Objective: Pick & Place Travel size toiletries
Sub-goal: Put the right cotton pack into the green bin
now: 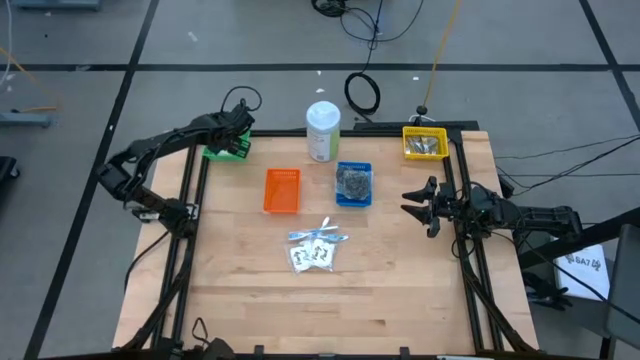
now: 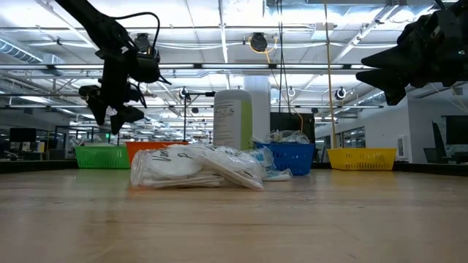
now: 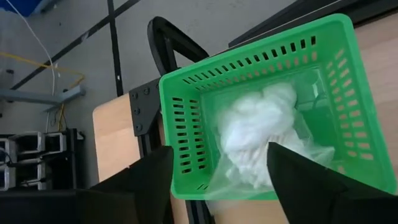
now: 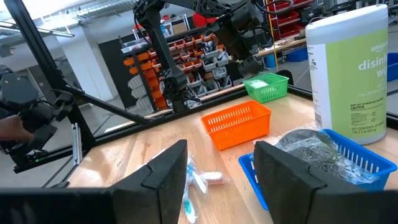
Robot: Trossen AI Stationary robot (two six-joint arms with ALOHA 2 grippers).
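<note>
Left pincer (image 3: 211,180) is held spread wide right over the green basket (image 3: 186,124), fluffy white wad (image 3: 258,130) seen just below it.

You had four small trays on the table: one green tray (image 1: 228,150), one orange tray (image 1: 282,190), one blue tray (image 1: 353,185) and one yellow tray (image 1: 424,143). One tall white bottle (image 1: 322,131) stood between them. The clear sachets (image 1: 317,248) lay in one pile; their number could not be told. One white fluffy wad (image 3: 258,127) lay in the green tray. Two arms were at the table.
</note>
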